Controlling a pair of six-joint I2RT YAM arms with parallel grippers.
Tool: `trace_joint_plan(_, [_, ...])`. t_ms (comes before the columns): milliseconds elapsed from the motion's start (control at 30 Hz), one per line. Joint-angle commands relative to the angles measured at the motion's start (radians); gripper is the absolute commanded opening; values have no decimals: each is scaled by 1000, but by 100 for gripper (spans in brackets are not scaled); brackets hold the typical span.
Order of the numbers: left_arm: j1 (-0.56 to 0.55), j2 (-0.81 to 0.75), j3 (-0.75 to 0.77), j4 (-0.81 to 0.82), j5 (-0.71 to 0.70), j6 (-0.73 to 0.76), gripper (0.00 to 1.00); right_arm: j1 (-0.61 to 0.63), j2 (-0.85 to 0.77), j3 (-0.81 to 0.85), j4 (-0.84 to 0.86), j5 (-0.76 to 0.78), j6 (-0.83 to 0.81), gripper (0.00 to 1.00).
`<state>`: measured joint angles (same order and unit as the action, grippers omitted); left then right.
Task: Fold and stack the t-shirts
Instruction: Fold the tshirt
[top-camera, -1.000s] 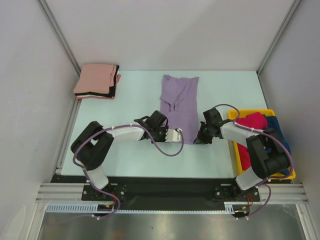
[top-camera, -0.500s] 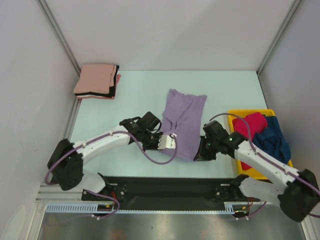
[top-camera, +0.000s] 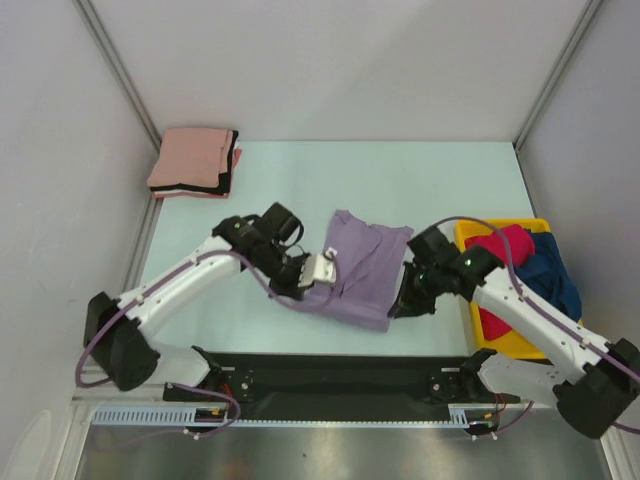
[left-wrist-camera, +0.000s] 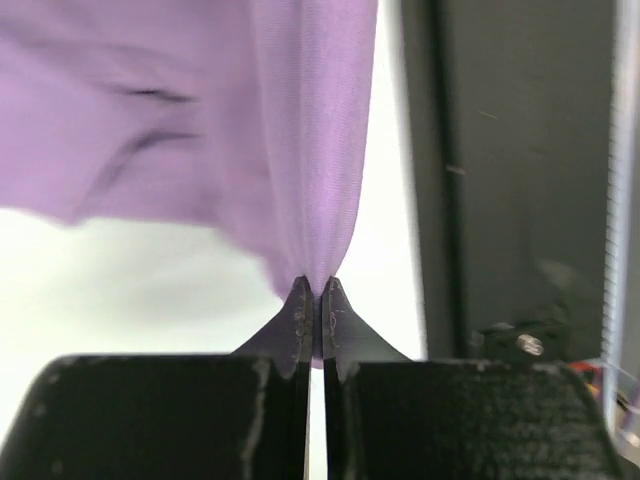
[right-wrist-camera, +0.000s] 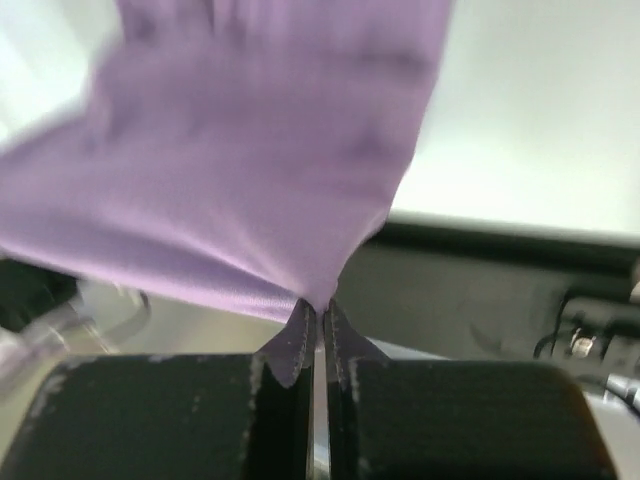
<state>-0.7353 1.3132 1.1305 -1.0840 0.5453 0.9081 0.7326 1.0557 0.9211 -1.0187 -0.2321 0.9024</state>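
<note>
**Lavender shirt pinched at both near corners, close to the table's front edge**

The lavender t-shirt (top-camera: 362, 275) hangs rumpled over the middle of the table (top-camera: 250, 200), its near hem just short of the black strip (top-camera: 330, 365) along the front edge. The left gripper (top-camera: 330, 262) is clamped on the shirt's left side; in its wrist view the fingertips meet with a thin fold of purple cloth nipped between them, the rest fanning away. The right gripper (top-camera: 400, 305) bites the near right corner in the same manner, jaws together on the cloth. The hem is lifted off the surface.

Bare table runs from the shirt's far edge to the back wall, and leftward to the far left corner. There a folded salmon pink t-shirt (top-camera: 190, 160) sits on top of a black t-shirt (top-camera: 228, 172), tight against the side rail. On the right, the yellow bin (top-camera: 512, 345) stands just beside the right arm, with a red t-shirt (top-camera: 500, 250) and a dark blue t-shirt (top-camera: 550, 278) heaped in it, the blue one spilling over the outer rim
</note>
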Motion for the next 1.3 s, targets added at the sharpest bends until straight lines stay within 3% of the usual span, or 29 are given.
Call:
trace_joint_plan(0, [85,147,136,30,-44,-17,0,-191,87,54,-43,54,-201,0])
trace_joint_plan(200, [155,388,386,153,-142,-69,0,-433,268,125,133,53,-355,0])
trace_joint_plan(367, [201,591,636,173,-205,-118,1,-513,397,186,241,39,-388,0])
trace_joint_plan(633, [217,764,793,220,-269,-130,0,-578,628,324,322,50,-415,0])
trace_joint_plan(867, [217,840,824,364,-306,-189,0,-591,701,374,356,95,-402,0])
trace_joint_plan(967, [217,868,825,418,-332,-231,9,-599,734,378,388,123,-381,4])
trace_joint_plan(1000, [217,874,824,438,-347,-253,27,-608,745,384,397,132,-373,11])
trace_joint_plan(1033, [215,882,824,487,-390,-294,37,-614,754,389,408,145,-358,19])
trace_joint_plan(1067, [217,889,824,513,-409,-317,46,-624,780,395,431,172,-350,39])
trace_joint_plan(1100, [220,894,827,541,-432,-362,58,-642,791,424,440,180,-344,44])
trace_joint_plan(1167, [228,900,856,607,-488,-418,63,-651,813,472,437,220,-347,47])
trace_joint_plan(1267, [263,881,911,564,-457,-555,63,-625,797,561,369,314,-400,47])
